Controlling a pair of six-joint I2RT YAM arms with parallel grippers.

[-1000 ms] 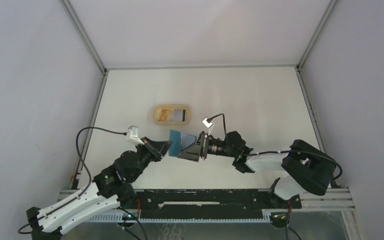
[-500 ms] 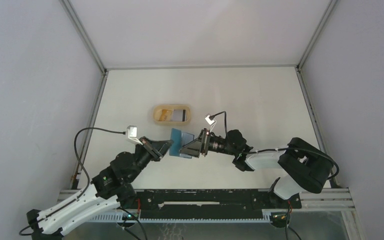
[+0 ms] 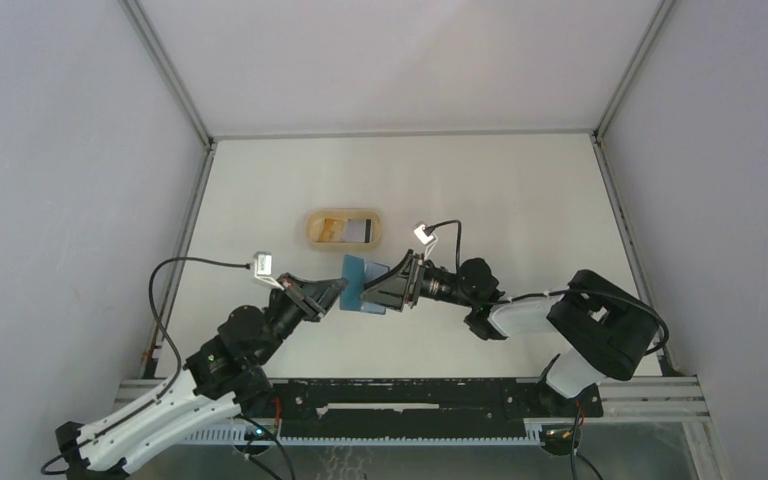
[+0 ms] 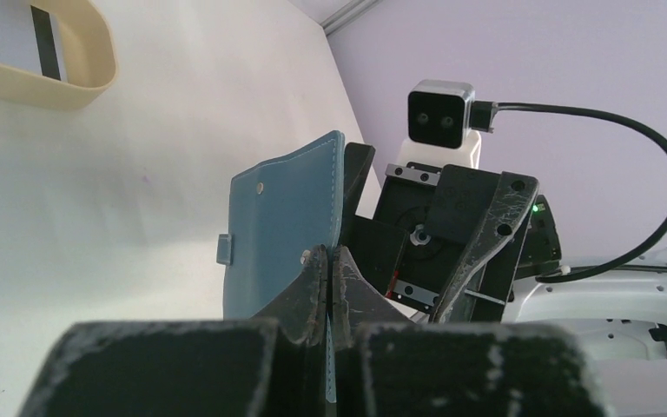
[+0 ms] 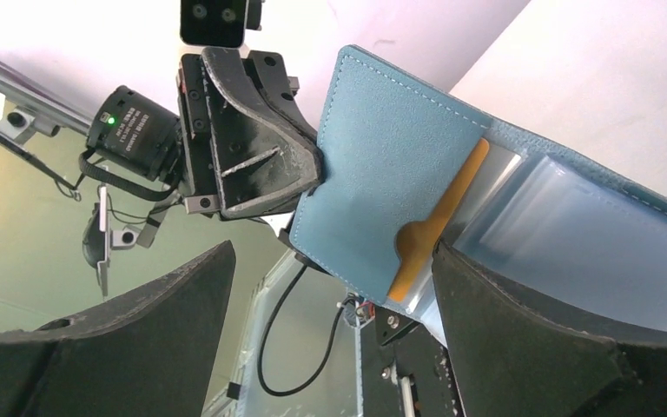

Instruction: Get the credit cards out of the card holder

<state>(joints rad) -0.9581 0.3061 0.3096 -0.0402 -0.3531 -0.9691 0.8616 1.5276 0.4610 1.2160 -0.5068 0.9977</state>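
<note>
Overhead, a pale worktop (image 3: 500, 190) with two robot arms reaching in from the bottom edge and meeting just below the centre of the frame. Between them is the teal-blue card holder (image 3: 360, 278), open and held on edge.

The left fingers (image 3: 326, 293) are clenched on its lower-left edge. In the left wrist view, the left fingers (image 4: 311, 291) press together at bottom centre with the blue material pinched between them. The card holder (image 4: 287, 228) rises above them.

The right fingers (image 3: 390, 288) are spread wide at the holder's right side. In the right wrist view, the right fingers (image 5: 148, 330) fill the lower left and lower right corners, well apart, released. The open card holder (image 5: 382, 148) lies between them. An orange card (image 5: 441, 217) sits in a slot beside clear sleeves.

Just above the holder in the overhead view, a tan oval dish (image 3: 312, 232) holds two credit cards (image 3: 361, 229), one whitish with a dark stripe.
</note>
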